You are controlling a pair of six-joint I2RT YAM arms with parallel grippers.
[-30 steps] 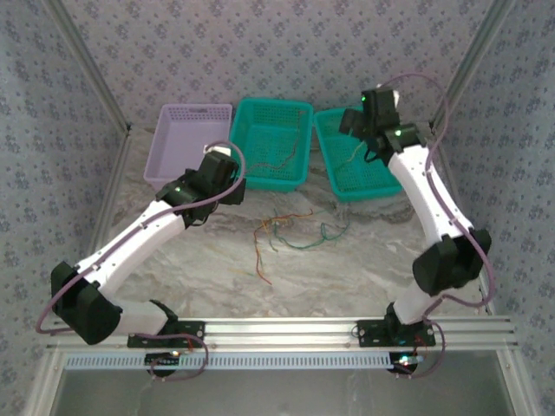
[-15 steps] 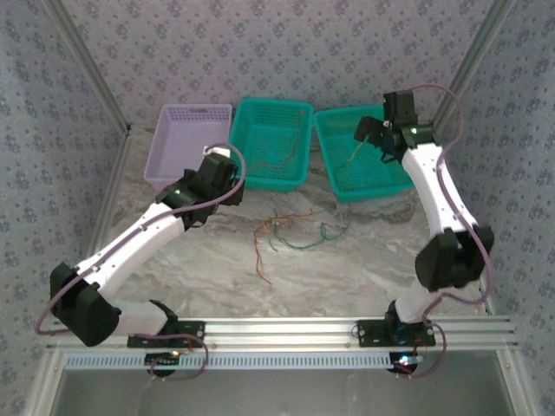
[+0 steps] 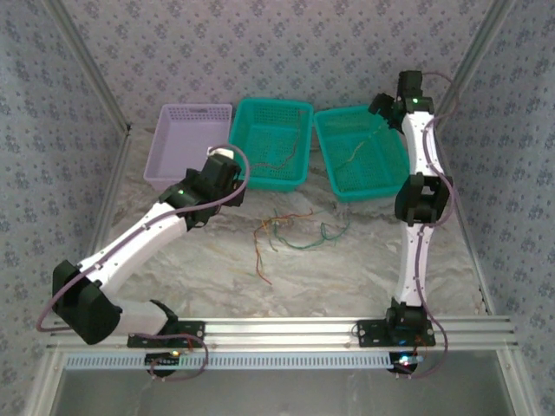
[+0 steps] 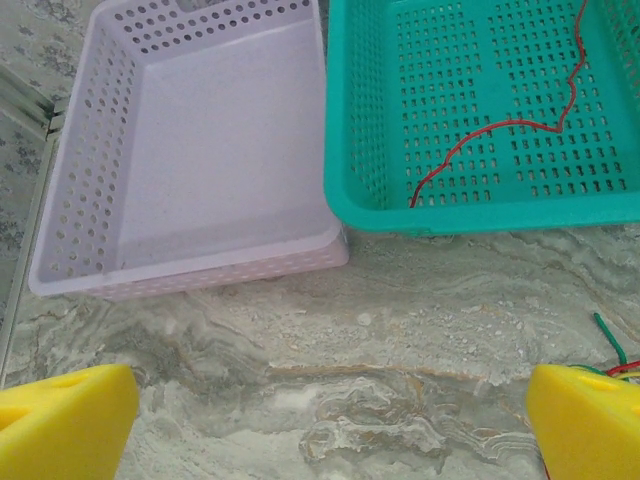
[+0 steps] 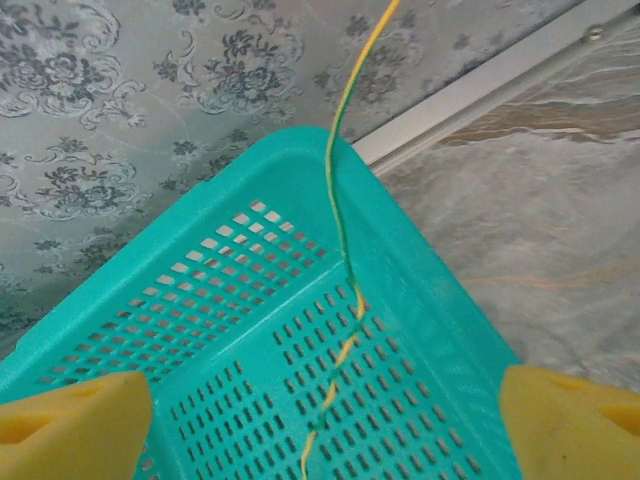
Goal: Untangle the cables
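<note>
A loose tangle of thin orange, red and green cables point(image 3: 286, 230) lies on the marble table between the two arms. One red cable point(image 4: 500, 125) rests in the middle teal basket point(image 4: 350, 150). A twisted yellow-green cable point(image 5: 345, 300) runs over the far corner of the right teal basket point(image 5: 420, 300) and down onto its floor. My right gripper point(image 5: 325, 430) hovers open above that corner, the cable passing between its yellow fingers point(image 5: 575, 425) untouched. My left gripper point(image 4: 330, 420) stands open over bare marble just in front of the lilac basket point(image 4: 200, 150), with cable ends point(image 4: 610, 340) near its right finger.
Three baskets line the back of the table: lilac point(image 3: 192, 139), teal point(image 3: 273, 143) and teal point(image 3: 360, 152). Patterned walls and an aluminium frame rail point(image 5: 500, 80) close in behind and beside the right basket. The right arm's elbow point(image 3: 422, 198) stands tall near the right wall.
The right arm has straightened up and swung its gripper back and to the right, from over the right basket's middle to its far right corner. The left arm has stayed put.
</note>
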